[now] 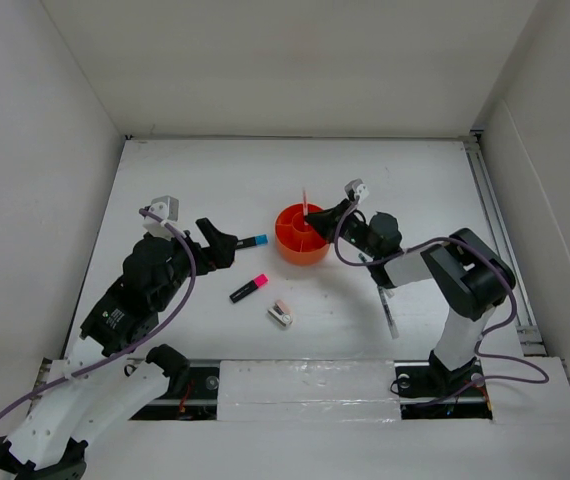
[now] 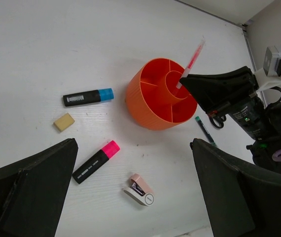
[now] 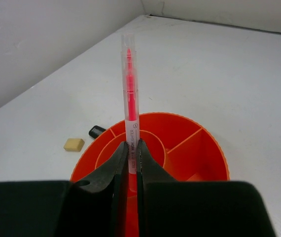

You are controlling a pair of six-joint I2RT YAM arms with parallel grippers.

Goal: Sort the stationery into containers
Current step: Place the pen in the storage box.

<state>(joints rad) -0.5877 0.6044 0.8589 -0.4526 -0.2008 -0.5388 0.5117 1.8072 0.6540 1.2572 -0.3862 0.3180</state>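
Ok, right gripper (image 3: 131, 148) is pinched tight on the pink pen (image 3: 129, 84), holding it over the orange organiser (image 3: 204, 143) with its lower end at the central cup; I can't tell how deep. Pen's long axis is near vertical, clear cap end up, slight lean. Organiser sits mid-table, well off every edge. Left gripper (image 1: 223, 243) is spread wide, holding nothing, high above the table. Left wrist view gives me the tan eraser (image 2: 64, 122) and scissors (image 2: 217, 118); top view hides both.
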